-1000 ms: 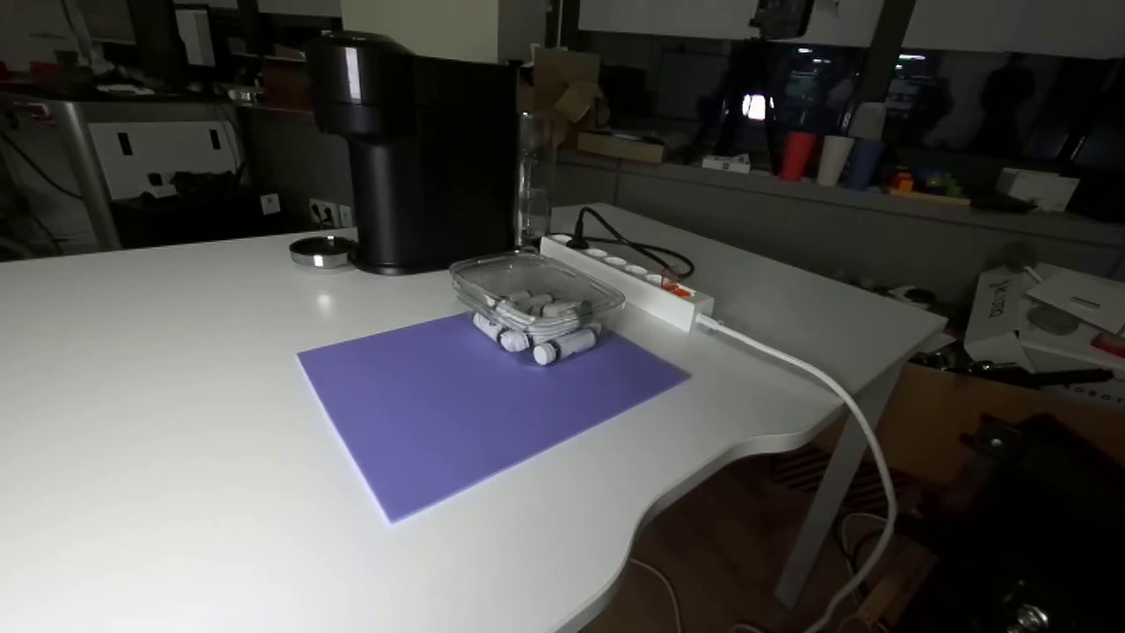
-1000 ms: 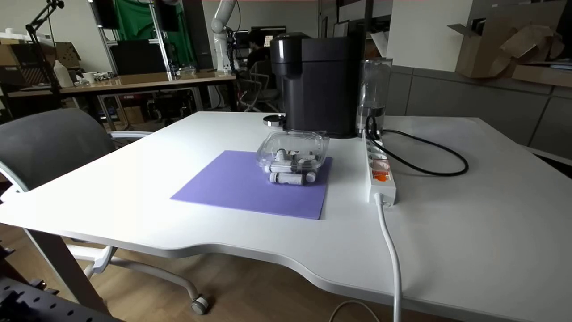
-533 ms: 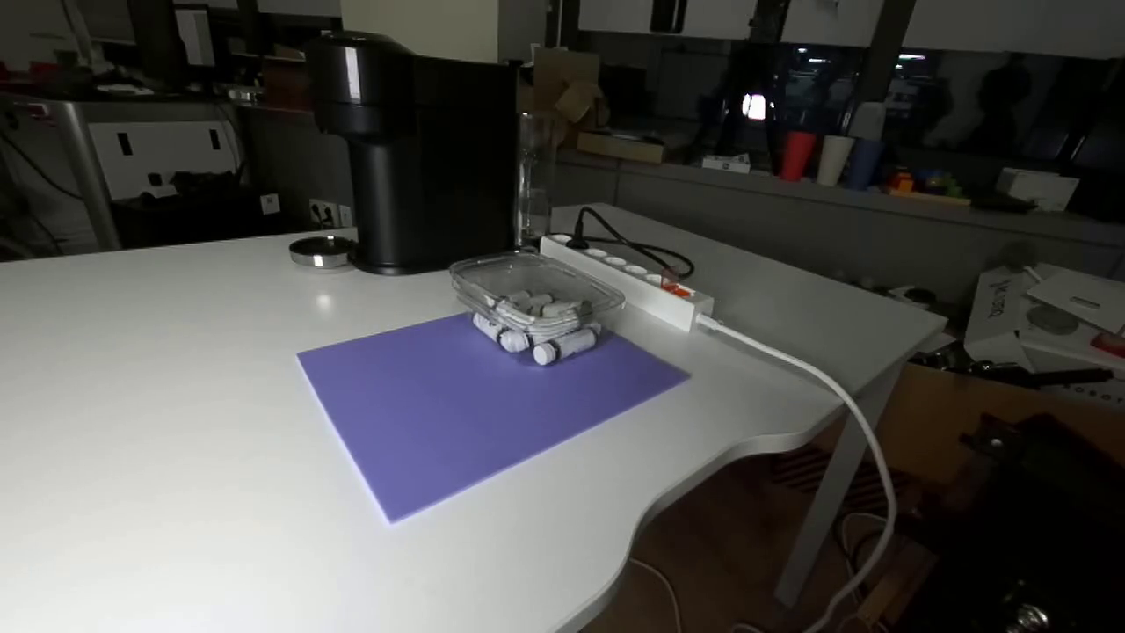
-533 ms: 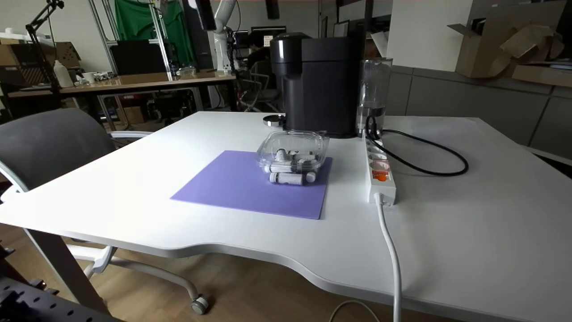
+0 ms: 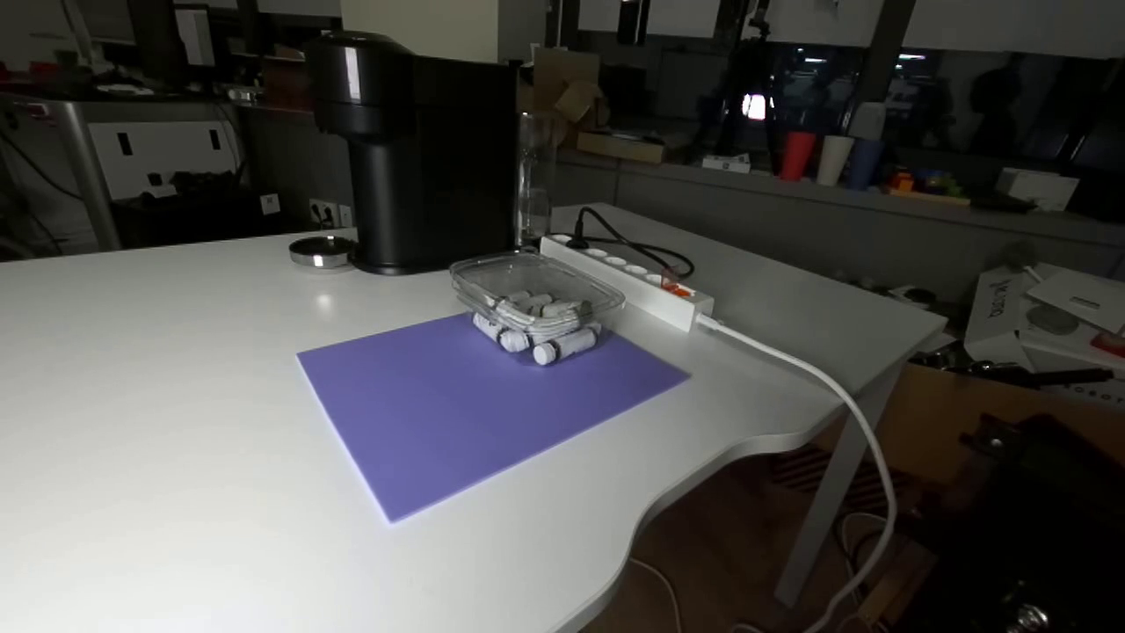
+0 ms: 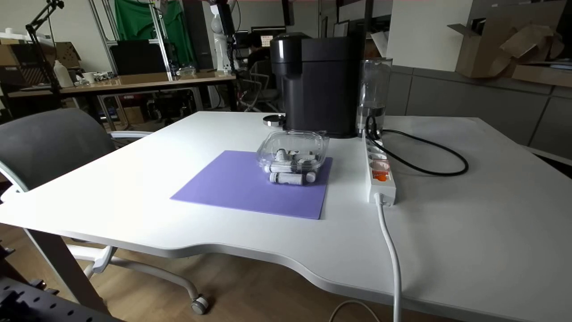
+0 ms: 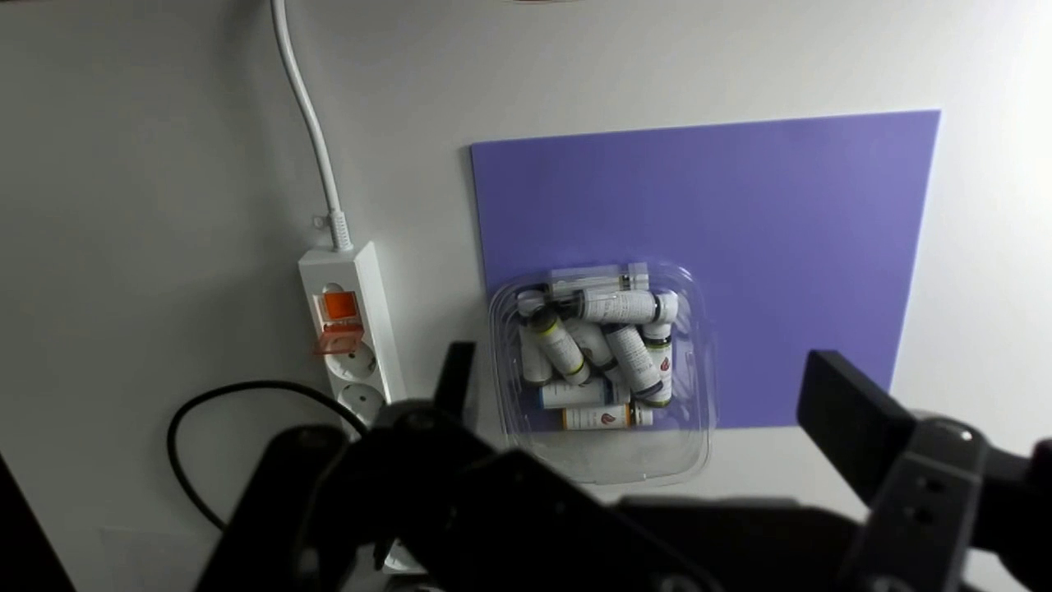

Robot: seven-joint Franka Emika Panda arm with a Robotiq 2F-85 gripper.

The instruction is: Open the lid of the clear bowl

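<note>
Now, Robotiq gripper point(image 7: 641, 362) spread wide, that plastic lid point(image 7: 608, 450), seemingly on its clear bowl point(image 7: 511, 403) just below wrist-view centre, should be light, bendy and slick: best pinched by its edge.

the fingers point(image 7: 853, 421) are black (with squared tips).

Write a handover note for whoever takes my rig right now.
Black two-finger gripper: open, holding nothing, above the low clear plastic bowl.
Bowl: holds small white-labelled bottles, sits on the flat purple sheet, reaching past its edge.
Thin see-through plastic lid: apparently on, edges too faint to be sure.
Done: nothing opened yet, it seems.
Left: probably lower, grip the lid's edge, lift it off.
</note>
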